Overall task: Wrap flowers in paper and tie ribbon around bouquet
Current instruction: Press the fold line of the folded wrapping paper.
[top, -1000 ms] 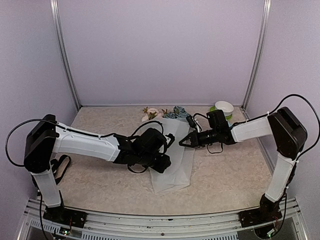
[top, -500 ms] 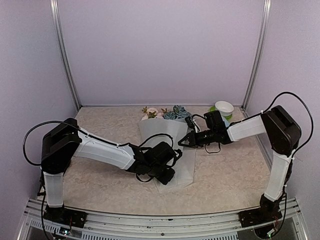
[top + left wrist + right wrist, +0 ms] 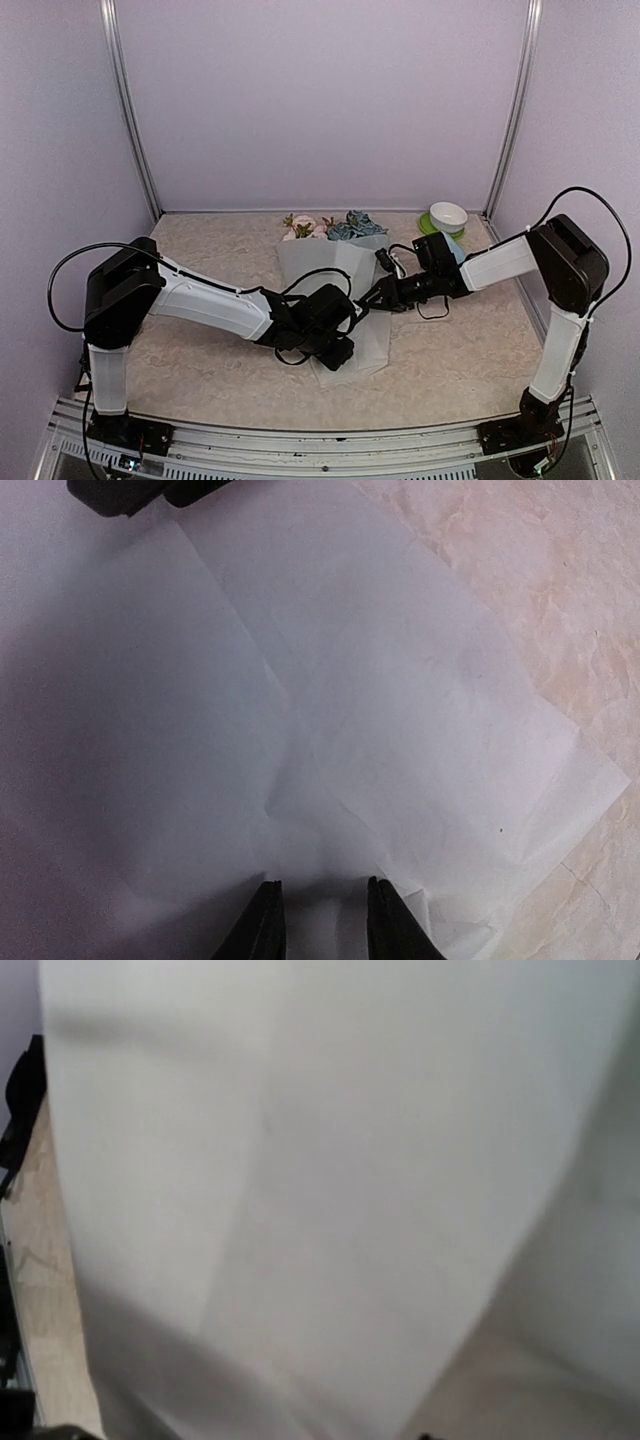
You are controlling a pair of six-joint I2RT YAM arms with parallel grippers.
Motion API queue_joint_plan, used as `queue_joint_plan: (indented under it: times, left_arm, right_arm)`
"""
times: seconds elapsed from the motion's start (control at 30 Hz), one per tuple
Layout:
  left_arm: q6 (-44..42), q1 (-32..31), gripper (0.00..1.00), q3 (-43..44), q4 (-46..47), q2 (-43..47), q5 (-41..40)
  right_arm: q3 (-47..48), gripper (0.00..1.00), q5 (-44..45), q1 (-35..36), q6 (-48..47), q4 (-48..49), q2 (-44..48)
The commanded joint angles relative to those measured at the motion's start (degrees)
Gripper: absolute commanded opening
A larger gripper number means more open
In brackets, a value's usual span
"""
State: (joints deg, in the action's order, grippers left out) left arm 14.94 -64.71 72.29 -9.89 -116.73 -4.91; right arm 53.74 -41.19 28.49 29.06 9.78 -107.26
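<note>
Paper [image 3: 322, 264], frosted white and folded over itself, lies in the middle of the marbled table [image 3: 200, 250], narrowing toward the near edge. Flowers [image 3: 330, 226] show at its far end, pink heads beside a blue one with green leaves, resting on the table; the stems are hidden under the sheet.

To the right, near the back corner, a white bowl [image 3: 448, 214] sits on a green dish [image 3: 426, 222], well apart from the paper. The bowl's inside shows only white.

The left arm stretches across the near half of the sheet and hides much of it. The left claw [image 3: 320, 890] is low over the paper near its narrow end. In the left wrist view its two fingers [image 3: 268, 920] stand a little apart, with paper showing in the gap. Creases and overlapping layers run away from them, and one corner of the sheet lies on bare table at the right.

The right arm passes just in front of the bowl, and the right claw [image 3: 378, 296] meets the paper's right edge. The right wrist view is filled with white paper, so whether its jaws are spread or pinching cannot be told.
</note>
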Motion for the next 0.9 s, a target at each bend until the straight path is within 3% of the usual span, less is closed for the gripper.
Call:
queue_joint_plan:
  times: [0.0, 0.13, 0.3, 0.4, 0.6, 0.87]
  left_arm:
    - [-0.5, -0.5, 0.30, 0.7, 0.2, -1.4, 1.2]
    - [-0.4, -0.6, 0.32, 0.5, 0.3, -0.9, 0.8]
    - [-0.3, -0.6, 0.36, -0.4, 1.1, -0.6, 1.0]
    - [-0.3, -0.6, 0.37, -0.1, 0.8, -0.7, 1.2]
    - [-3.6, -3.1, 0.50, 1.6, 2.1, 4.2, -0.5]
    - [-10.5, -6.8, 0.54, 11.2, 2.9, -0.5, -1.1]
  right_arm:
    - [0.1, 0.34, -3.2, 1.0, 2.9, 4.1, -1.9]
    - [1.3, 0.14, -4.3, 2.0, 3.7, 5.1, -3.7]
    - [1.2, 0.01, -4.1, 2.0, 4.6, 5.5, -3.9]
    - [0.9, 0.00, -2.6, 2.0, 4.7, 4.9, -3.2]
    - [1.2, 0.00, -1.5, 0.9, 4.3, 2.9, -2.0]
    - [2.5, 0.00, -2.4, 1.0, 4.1, 2.2, -1.9]
